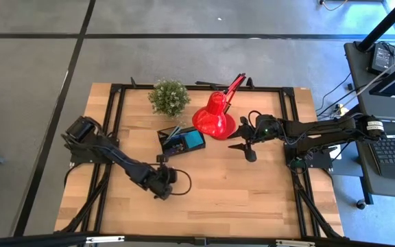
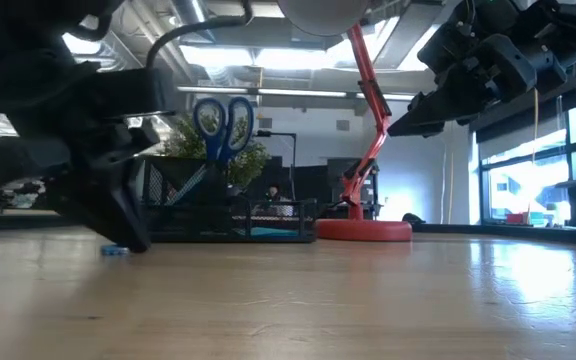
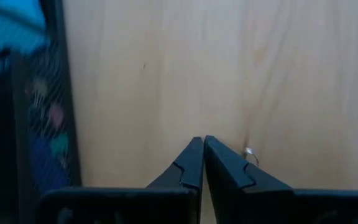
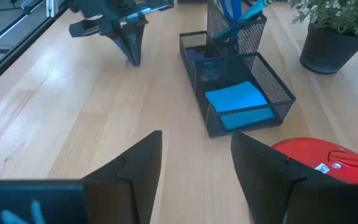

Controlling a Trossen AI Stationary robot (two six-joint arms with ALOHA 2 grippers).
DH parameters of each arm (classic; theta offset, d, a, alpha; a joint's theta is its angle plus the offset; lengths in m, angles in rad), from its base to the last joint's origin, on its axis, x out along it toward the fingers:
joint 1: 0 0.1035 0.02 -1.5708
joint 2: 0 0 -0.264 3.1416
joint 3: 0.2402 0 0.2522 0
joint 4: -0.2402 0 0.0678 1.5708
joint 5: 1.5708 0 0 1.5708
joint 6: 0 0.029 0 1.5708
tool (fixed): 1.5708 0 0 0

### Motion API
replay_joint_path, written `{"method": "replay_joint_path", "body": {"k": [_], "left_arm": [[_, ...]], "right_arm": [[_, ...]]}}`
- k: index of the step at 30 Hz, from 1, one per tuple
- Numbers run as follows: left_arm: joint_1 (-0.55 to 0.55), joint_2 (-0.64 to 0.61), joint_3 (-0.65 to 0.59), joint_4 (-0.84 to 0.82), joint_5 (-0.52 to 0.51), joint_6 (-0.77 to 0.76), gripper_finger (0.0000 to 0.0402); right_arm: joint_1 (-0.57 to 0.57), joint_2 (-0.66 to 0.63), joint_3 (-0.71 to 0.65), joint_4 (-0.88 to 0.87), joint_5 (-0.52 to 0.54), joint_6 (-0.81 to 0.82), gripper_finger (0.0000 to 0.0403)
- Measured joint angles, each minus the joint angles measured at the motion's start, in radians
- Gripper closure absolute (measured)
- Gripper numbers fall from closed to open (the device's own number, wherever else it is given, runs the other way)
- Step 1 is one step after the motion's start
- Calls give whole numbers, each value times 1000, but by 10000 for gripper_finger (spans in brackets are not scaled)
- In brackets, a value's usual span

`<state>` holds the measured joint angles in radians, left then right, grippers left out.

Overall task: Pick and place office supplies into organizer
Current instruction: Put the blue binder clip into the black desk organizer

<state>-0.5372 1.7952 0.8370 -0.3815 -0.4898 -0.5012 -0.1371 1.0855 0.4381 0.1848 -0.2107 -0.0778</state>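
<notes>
Most supplies, the scissors (image 2: 223,122) and pad (image 4: 240,104) included, sit in the organizer (image 4: 247,127), while the left gripper (image 3: 202,163), nearly closed, is beside a tiny clip (image 3: 251,155); right gripper (image 4: 194,168) waits open.

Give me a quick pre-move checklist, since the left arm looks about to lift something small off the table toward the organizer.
1. Left gripper jaws nearly together at the tabletop: ok.
2. Item actually held: cannot tell; a tiny silvery clip lies beside the jaws, not between them.
3. Small blue piece on the table by the left gripper: not ok, still loose.
4. Organizer upright, sticky-note pad and scissors inside: ok.
5. Right gripper jaws open, empty, raised near the red lamp: ok.
</notes>
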Motion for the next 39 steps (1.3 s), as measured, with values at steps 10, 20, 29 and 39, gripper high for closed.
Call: {"method": "replay_joint_path", "body": {"k": [10,20,29,39], "left_arm": [[-1,-62,-12,-137,48,-321,396],[-3,-62,2,-161,26,-320,397],[-2,-115,211,-475,73,-34,368],[157,-120,313,-420,260,-595,284]], "right_arm": [[0,0,0,-1,0,-6,208],[0,0,0,-2,0,-36,208],[0,0,0,-3,0,-39,208],[0,0,0,-3,0,-87,208]]}}
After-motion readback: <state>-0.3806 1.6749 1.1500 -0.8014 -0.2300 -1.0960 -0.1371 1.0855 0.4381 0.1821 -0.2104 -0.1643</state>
